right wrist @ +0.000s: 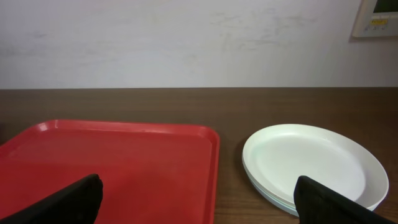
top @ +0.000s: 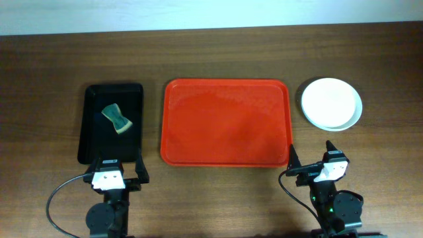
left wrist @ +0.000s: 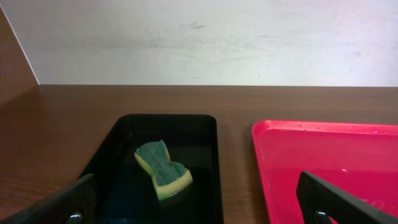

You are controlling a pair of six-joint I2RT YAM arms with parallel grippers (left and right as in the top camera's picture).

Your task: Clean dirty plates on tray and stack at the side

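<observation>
Near the table's (top: pixel 39 79) right edge, smooth round plates (top: pixel 332 103) sit stacked beside the glossy red tray (top: pixel 226 122). Leftward, a waisted green-yellow sponge (top: pixel 117 118) lies in a black tray (top: pixel 92 142); left gripper (top: pixel 111 170) and right gripper (top: pixel 310 157) gape empty

Right of tray (top: pixel 226 123), plates (top: pixel 332 104) seemingly stacked

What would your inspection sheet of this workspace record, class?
Surface: brown wooden table.
Job's things: red tray holds nothing; plates stacked right of it, white on top, no smear seen.
Clutter: black tray left of it, holding a green-yellow sponge.
Grippers: left pincer and right pincer open, holding nothing.
Cables: left cable and right cable loop by the arm bases.
Surroundings: pale wall, wall panel.
</observation>
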